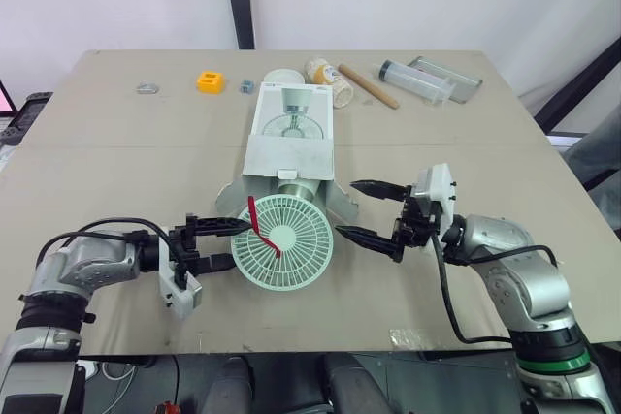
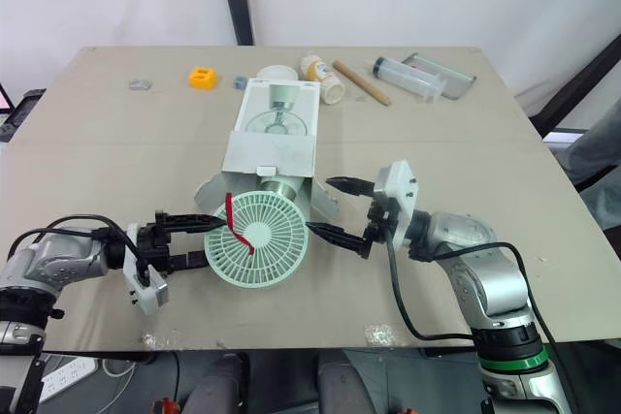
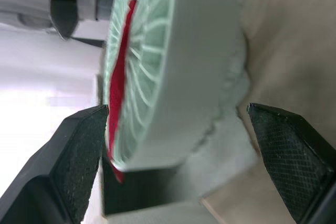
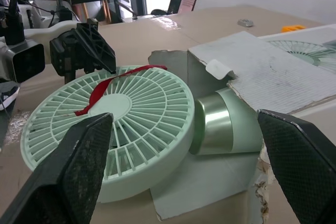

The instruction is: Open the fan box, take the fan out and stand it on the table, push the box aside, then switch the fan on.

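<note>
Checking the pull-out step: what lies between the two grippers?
The fan, its head out of the box, lies flat on the table between the left gripper and the right gripper, as the left eye view shows.

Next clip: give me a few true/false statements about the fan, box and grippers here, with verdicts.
1. The fan is fully out of the box. False: its base sits inside the box's open end.
2. The left gripper is open, with its fingers on either side of the fan's rim. True.
3. The right gripper is shut on the fan. False: it is open beside it.
4. A red ribbon lies across the fan's grille. True.
</note>
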`<state>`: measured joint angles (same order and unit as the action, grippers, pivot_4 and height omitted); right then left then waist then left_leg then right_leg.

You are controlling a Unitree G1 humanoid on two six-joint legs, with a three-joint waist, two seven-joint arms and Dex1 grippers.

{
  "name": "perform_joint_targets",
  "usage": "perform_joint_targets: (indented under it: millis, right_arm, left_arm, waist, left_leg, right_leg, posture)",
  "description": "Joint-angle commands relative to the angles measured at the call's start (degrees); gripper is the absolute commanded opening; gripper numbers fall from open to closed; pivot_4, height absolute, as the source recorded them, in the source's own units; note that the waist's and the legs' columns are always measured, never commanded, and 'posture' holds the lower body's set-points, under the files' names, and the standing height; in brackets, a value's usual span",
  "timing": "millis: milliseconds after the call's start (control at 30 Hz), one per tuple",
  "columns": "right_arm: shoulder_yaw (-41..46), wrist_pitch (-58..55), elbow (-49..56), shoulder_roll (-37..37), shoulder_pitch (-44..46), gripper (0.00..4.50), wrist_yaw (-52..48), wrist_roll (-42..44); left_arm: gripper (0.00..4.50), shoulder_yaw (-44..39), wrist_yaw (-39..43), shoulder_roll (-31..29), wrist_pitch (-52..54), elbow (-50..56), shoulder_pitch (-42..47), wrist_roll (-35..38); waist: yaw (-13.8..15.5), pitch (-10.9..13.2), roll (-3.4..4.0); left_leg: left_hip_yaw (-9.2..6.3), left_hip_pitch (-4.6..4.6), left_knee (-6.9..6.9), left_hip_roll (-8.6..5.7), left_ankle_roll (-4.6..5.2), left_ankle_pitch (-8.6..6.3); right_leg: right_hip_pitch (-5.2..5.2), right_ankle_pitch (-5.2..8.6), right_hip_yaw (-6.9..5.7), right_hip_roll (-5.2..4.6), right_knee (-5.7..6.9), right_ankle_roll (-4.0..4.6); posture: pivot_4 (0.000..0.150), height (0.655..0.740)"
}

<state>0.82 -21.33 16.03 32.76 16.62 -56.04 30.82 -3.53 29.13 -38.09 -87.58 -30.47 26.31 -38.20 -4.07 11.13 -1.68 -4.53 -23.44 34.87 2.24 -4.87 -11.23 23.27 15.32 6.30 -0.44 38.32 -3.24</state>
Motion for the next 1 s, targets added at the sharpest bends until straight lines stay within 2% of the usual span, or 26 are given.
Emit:
perform_joint_targets:
  millis: [33, 267, 467, 633, 800, 1000]
  right_arm:
    - [2.38, 0.14, 2.35, 1.47, -0.23, 4.47, -0.23, 1.34]
    - [2.44, 0.13, 2.02, 2.31, 0.0, 4.47, -0.24, 1.36]
    - [2.35, 0.24, 1.54, 2.73, 0.56, 4.47, -0.46, 1.2]
    - [2.04, 0.2, 1.65, 2.67, 0.8, 4.47, -0.3, 1.1]
    - [2.1, 0.2, 1.88, 2.71, 0.62, 4.47, -0.07, 1.05]
    - [1.83, 0.54, 1.86, 2.49, 0.39, 4.47, 0.25, 0.6]
  left_arm:
    - [4.5, -4.62, -6.57, 3.28, -2.37, 3.07, 1.11, -4.64]
    - [4.5, -4.83, -16.77, 5.87, -0.52, 5.24, -0.53, -16.74]
    - [4.5, 0.92, -33.44, 2.48, 5.59, 6.34, -0.27, -29.68]
    - [4.5, 10.28, -50.05, -1.89, 13.33, 6.3, 2.1, -38.39]
    - [4.5, 18.52, -61.71, -5.81, 18.76, 4.85, 5.16, -41.88]
    - [4.5, 26.1, -69.08, -9.1, 22.13, 4.64, 7.57, -42.6]
  waist:
    - [0.01, 0.0, 0.01]
    - [0.03, -0.03, -0.01]
    - [0.04, -0.03, -0.01]
    - [0.03, -0.03, -0.02]
    - [0.08, -0.04, -0.03]
    - [0.06, -0.04, -0.03]
  left_leg:
    - [0.0, 0.0, 0.0, -0.01, 0.0, 0.0]
    - [-0.02, 0.04, 0.17, -0.05, 0.0, 0.0]
    - [-0.07, 0.05, 0.57, -0.1, 0.01, 0.0]
    - [-0.08, 0.1, 0.64, -0.11, 0.11, 0.09]
    - [-0.09, 0.08, 0.65, -0.13, 0.11, 0.09]
    - [-0.09, 0.07, 0.64, -0.17, 0.11, 0.09]
  right_leg:
    - [-0.01, -0.01, 0.0, 0.0, 0.0, 0.0]
    - [-0.06, -0.04, 0.0, -0.02, 0.17, -0.03]
    - [-0.08, -0.03, 0.01, -0.02, 0.53, -0.11]
    - [-0.11, 0.06, 0.02, -0.02, 0.67, -0.46]
    - [-0.11, 0.02, 0.02, -0.03, 0.68, -0.44]
    - [-0.1, -0.01, 0.02, -0.07, 0.68, -0.38]
  posture:
    - [0.15, 0.74]
    - [0.15, 0.74]
    - [0.15, 0.74]
    - [0.15, 0.74]
    - [0.15, 0.74]
    - [0.15, 0.74]
